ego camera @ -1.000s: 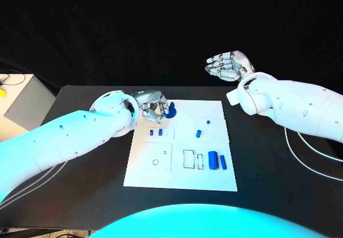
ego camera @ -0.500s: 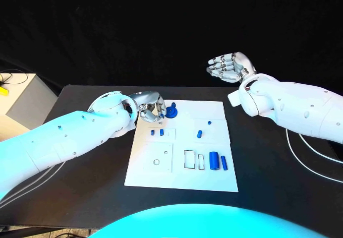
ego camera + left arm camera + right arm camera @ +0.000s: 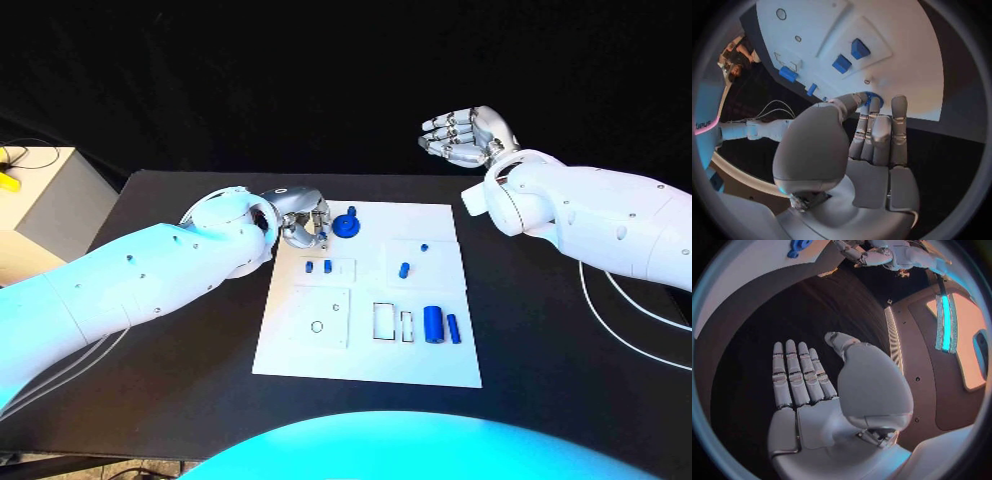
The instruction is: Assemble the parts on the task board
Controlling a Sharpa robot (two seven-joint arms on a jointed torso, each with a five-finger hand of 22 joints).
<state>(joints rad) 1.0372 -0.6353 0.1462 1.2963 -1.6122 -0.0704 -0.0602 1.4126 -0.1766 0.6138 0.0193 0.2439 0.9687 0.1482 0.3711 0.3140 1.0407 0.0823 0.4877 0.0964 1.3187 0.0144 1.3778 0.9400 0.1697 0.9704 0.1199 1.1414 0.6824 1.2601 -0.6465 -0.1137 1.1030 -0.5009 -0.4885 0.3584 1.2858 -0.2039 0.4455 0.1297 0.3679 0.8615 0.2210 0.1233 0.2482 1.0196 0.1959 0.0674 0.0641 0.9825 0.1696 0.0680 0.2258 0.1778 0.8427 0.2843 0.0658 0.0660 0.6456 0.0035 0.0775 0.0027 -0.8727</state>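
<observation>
Head view has the left hand (image 3: 299, 215) at the upper left corner of the task board (image 3: 368, 350), its fingers curled toward a round blue part (image 3: 348, 227) that sits on the board just beside them. From the left wrist view the fingers (image 3: 879, 130) lie together with a sliver of blue at their tips, but I cannot tell whether they actually pinch the part or only touch it. The right hand (image 3: 462, 135) hangs high at the upper right, well clear of the worktop (image 3: 173, 330); its fingers are straight, side by side, holding nothing.

The risk, as I judge it, is a loose contact pushing the round part sideways off its seat, or the curled fingers dragging across the two small blue pieces (image 3: 317, 266) just below. The board's corner and the worktop's far edge sit close behind the hand, so open room lies mostly toward the frame's centre and lower half.
</observation>
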